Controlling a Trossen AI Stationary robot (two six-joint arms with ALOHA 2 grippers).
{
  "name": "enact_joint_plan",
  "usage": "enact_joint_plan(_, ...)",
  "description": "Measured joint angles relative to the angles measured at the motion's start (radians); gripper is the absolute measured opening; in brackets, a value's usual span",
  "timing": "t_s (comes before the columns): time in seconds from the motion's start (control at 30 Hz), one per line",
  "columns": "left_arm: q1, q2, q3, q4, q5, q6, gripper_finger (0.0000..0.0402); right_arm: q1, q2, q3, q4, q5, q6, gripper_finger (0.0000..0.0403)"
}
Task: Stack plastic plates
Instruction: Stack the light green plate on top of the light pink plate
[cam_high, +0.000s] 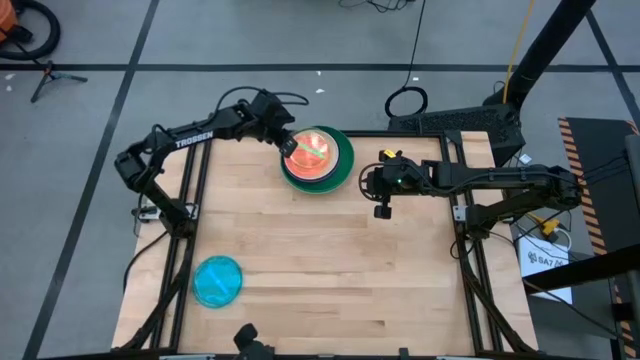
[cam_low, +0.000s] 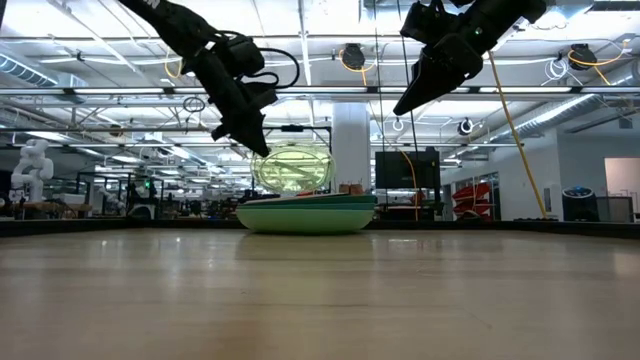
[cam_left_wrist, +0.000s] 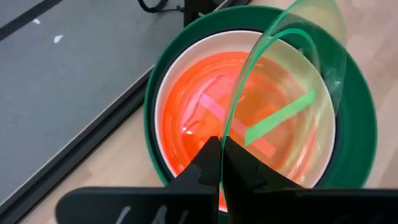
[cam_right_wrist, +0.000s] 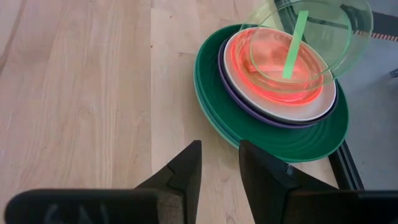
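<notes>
**Wooden surface, stack at far edge, left gripper holding yellow-green plate over it**

Wooden surface (cam_high: 330, 250) sits in a black frame on grey floor; low view shows a big workshop hall behind it.

Plate stack (cam_high: 325, 165) is at the far edge, near the middle. Right wrist view shows, bottom up: large green plates (cam_right_wrist: 249, 121), a purple plate (cam_right_wrist: 231, 87) with only its rim showing, a white plate (cam_right_wrist: 305, 107), an orange plate (cam_right_wrist: 264, 59) on top. Any plates lower in the stack can't be told apart.

Left gripper (cam_left_wrist: 222, 163) is over the stack, fingers pinched shut on the rim of a clear yellow-green plate (cam_left_wrist: 292, 81). That plate is tilted steeply, nearly on edge, above the orange plate; whether its lower edge touches, cannot tell. A green strip shows across it.

Right gripper (cam_high: 383, 205) hangs just right of the stack, above the surface, fingers (cam_right_wrist: 186, 168) narrowly parted and holding nothing.

Blue plate (cam_high: 217, 281) lies alone on the near left of the surface, well apart from the stack.
</notes>
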Motion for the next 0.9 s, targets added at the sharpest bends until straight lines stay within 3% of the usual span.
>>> enact_joint_plan(0.3,0.0,0.0,0.0,0.0,0.0,-0.002,0.0008,0.0,0.0,0.0,0.0,0.0,0.0,0.01)
enact_joint_plan(0.6,0.0,0.0,0.0,0.0,-0.001,-0.001,0.0076,0.0,0.0,0.0,0.0,0.0,0.0,0.01)
enact_joint_plan(0.9,-0.006,0.0,0.0,-0.003,-0.001,0.014,0.0082,0.0,0.0,0.0,0.0,0.0,0.0,0.01)
